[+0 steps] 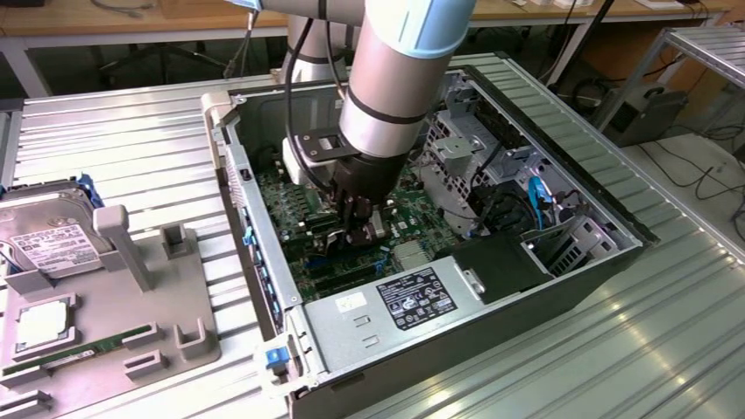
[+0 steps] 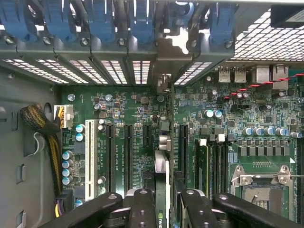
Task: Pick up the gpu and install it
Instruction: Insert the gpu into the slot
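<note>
Pincer (image 1: pixel 363 229) is down inside the open PC case (image 1: pixel 605 253), over the green motherboard (image 2: pixel 128 109). The gpu (image 2: pixel 161 156) stands on edge between the fingers (image 2: pixel 142 209), seen edge-on in the wrist view, its silver bracket (image 2: pixel 164 52) up against the rear slot wall. Fingers sit on either side of the card, pinching it. Hard drive (image 1: pixel 52 240) and RAM stick (image 1: pixel 76 349) lie on the grey tray (image 1: pixel 174 340) on the surface at the exterior view's left.

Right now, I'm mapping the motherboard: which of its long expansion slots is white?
The outermost slot, next to the yellow-and-black cable bundle; the other long slots are black.
</note>
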You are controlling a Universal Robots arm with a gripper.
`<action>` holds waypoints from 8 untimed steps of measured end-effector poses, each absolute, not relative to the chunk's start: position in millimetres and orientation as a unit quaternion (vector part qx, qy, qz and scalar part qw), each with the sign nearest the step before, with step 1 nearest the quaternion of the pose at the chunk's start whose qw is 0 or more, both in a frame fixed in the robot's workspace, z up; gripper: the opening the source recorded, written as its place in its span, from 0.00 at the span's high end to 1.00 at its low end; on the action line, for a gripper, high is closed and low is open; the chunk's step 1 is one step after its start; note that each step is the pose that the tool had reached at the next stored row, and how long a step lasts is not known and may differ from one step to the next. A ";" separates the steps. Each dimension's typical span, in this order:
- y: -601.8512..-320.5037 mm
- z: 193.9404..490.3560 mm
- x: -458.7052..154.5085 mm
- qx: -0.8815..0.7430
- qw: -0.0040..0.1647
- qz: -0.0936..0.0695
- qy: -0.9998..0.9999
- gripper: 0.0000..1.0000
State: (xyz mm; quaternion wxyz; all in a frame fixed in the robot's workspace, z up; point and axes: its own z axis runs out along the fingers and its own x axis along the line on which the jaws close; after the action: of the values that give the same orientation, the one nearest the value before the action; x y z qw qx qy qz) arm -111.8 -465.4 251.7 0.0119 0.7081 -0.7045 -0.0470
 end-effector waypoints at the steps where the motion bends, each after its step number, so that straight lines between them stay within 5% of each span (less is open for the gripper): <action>1: -465.5 252.0 -111.8 0.708 0.012 -0.047 -0.705 0.67; 5: -465.6 256.8 -111.8 0.708 0.013 -0.047 -0.704 0.55; 8: -465.6 278.6 -111.8 0.708 0.012 -0.046 -0.704 0.55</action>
State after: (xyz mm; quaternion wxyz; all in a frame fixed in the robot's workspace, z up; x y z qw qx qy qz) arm -111.8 -465.6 278.6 0.0124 0.7081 -0.7045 -0.0461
